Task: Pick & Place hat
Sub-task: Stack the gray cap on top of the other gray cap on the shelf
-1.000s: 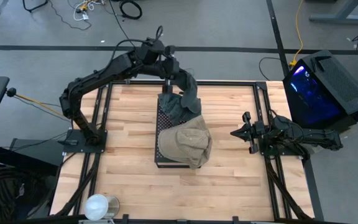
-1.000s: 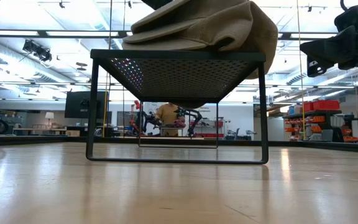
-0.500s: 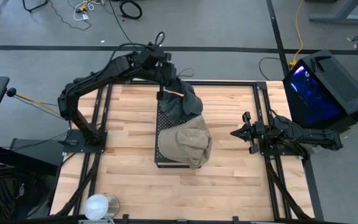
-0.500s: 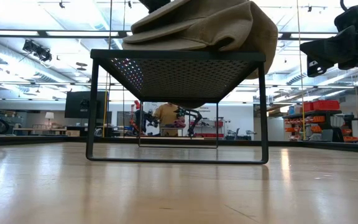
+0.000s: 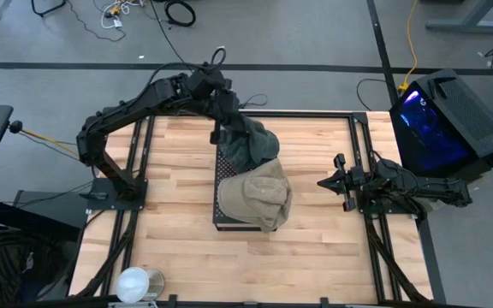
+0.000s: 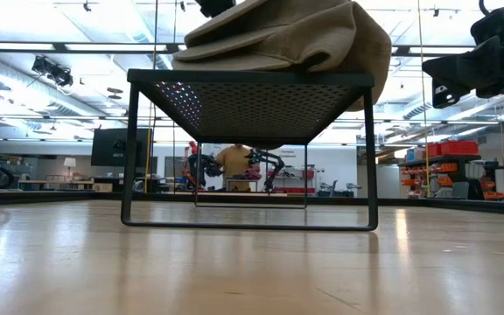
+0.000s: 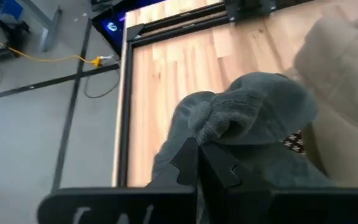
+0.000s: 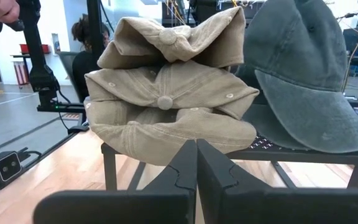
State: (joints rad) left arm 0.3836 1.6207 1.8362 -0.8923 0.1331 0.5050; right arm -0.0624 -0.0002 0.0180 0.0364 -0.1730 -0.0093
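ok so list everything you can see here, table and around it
grey hat: 1, dark grey-green, far end of the rack
tan hats: 3 stacked per the right wrist view, beige, near end of the rack
rack: 1, black perforated metal, table centre
table: 1, light wood, black frame
cup: 1, white, near left table corner
computer case: 1, black with blue glow, right of table
people: at least 2, background beyond the table
left gripper: 1, black, shut, at the grey hat
right gripper: 1, black, shut, waiting at right table edge
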